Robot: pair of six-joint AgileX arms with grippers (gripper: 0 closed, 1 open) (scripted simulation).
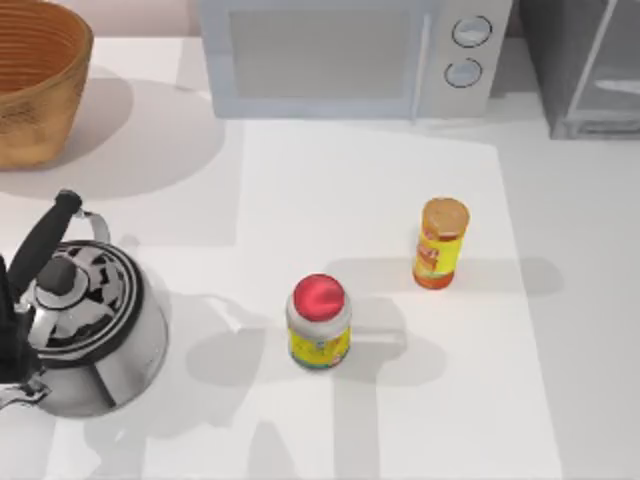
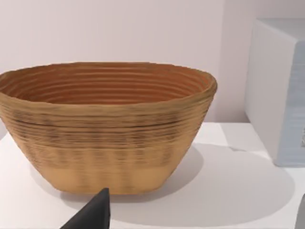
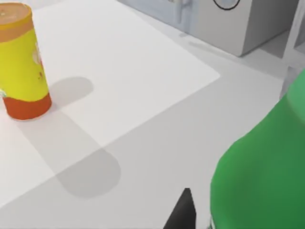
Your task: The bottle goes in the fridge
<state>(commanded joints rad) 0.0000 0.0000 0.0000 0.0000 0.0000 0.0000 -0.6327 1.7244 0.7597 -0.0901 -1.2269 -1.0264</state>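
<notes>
White table, two appliances at the far edge, bottle (image 3: 262, 167) carried close under the right wrist.

One bottle is seen, green and bulking large against the right wrist camera, above the bare table right of the pale mat (image 1: 400, 400); it is judged to be held by the right tool (image 3: 183, 210), though whether the fingers are clamped on it cannot be told. It is judged light, stiff and smooth plastic, likely slippery, best gripped across the body. One fridge (image 1: 585, 65) stands at the far right corner, beside one microwave (image 1: 350, 55). Two jars are counted: orange-lidded (image 1: 441, 243) and red-lidded (image 1: 319, 322). One kettle (image 1: 85, 330) and one basket (image 1: 35, 80) are noted at left. The left tool (image 2: 93, 214) faces the basket; its state cannot be told.
</notes>
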